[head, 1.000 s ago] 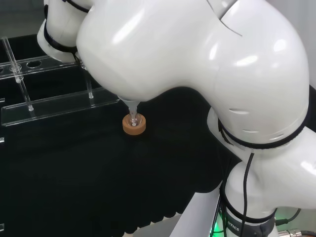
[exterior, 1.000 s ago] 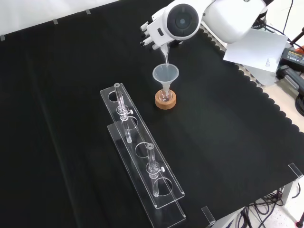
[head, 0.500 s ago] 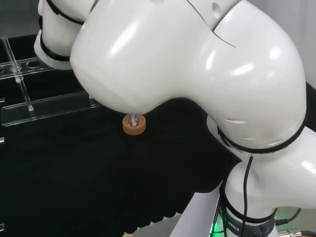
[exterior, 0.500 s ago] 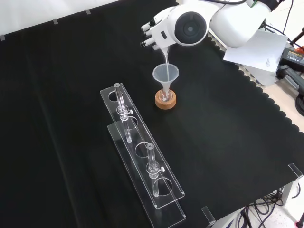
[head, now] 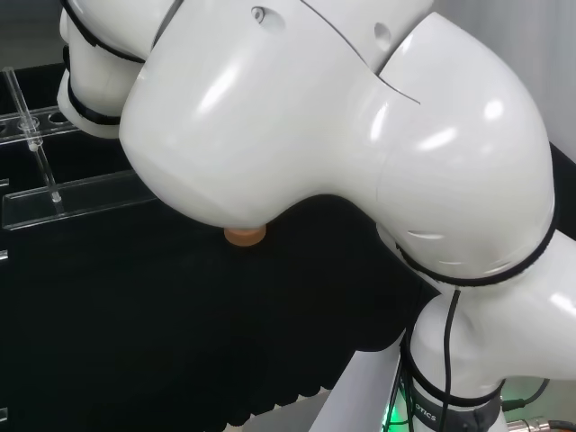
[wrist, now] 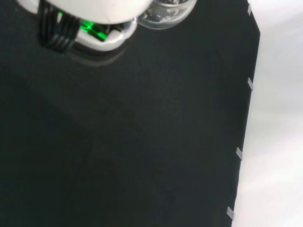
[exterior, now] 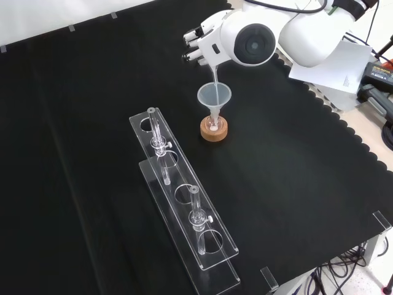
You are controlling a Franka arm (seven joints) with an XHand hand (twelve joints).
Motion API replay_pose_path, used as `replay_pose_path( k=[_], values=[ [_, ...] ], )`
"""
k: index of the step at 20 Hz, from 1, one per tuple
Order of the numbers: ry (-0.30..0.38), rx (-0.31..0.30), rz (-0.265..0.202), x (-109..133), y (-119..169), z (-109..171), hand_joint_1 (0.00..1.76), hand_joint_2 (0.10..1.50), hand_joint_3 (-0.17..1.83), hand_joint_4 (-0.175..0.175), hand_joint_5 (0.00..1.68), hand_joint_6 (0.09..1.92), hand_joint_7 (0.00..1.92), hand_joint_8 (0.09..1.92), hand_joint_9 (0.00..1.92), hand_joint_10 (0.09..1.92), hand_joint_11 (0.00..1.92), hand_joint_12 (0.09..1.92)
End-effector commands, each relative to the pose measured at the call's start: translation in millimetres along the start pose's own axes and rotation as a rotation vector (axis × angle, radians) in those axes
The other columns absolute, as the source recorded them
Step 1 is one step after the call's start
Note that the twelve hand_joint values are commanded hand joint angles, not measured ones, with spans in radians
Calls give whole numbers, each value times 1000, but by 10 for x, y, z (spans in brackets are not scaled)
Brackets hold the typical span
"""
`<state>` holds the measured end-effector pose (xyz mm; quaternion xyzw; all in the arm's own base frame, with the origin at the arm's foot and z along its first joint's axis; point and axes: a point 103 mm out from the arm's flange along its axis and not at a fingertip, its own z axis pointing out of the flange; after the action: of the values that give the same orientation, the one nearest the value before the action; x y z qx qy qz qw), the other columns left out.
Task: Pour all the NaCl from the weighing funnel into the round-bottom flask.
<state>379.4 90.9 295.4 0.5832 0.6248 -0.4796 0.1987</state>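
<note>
Pour looks mid-way. Weighing funnel gripped by hand, upper middle of front view, tipped spout-down into plastic funnel seated in flask on cork ring. Grains seen clinging in wrist view, so some salt judged left.

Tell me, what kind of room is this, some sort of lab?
Most likely a chemistry lab bench set up for robot trials. A clear funnel sits in a small flask on a cork ring, a clear rack holds glass tubes, and a white robot arm reaches over the black cloth.
</note>
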Motion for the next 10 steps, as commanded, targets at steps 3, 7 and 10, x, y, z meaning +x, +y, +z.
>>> replay_pose_path(
  k=[3, 7, 10],
  values=[
    [-40, 8, 14, -18, -12, 5, 1136, 629, 693, 175, 1298, 642, 567, 661, 989, 253, 861, 997],
    [-83, 4, 15, 56, 9, -78, 1136, 629, 693, 175, 1298, 642, 566, 661, 988, 253, 863, 996],
    [-98, -2, 15, 89, -1, -133, 1136, 629, 694, 175, 1298, 643, 566, 661, 987, 253, 864, 996]
  ],
)
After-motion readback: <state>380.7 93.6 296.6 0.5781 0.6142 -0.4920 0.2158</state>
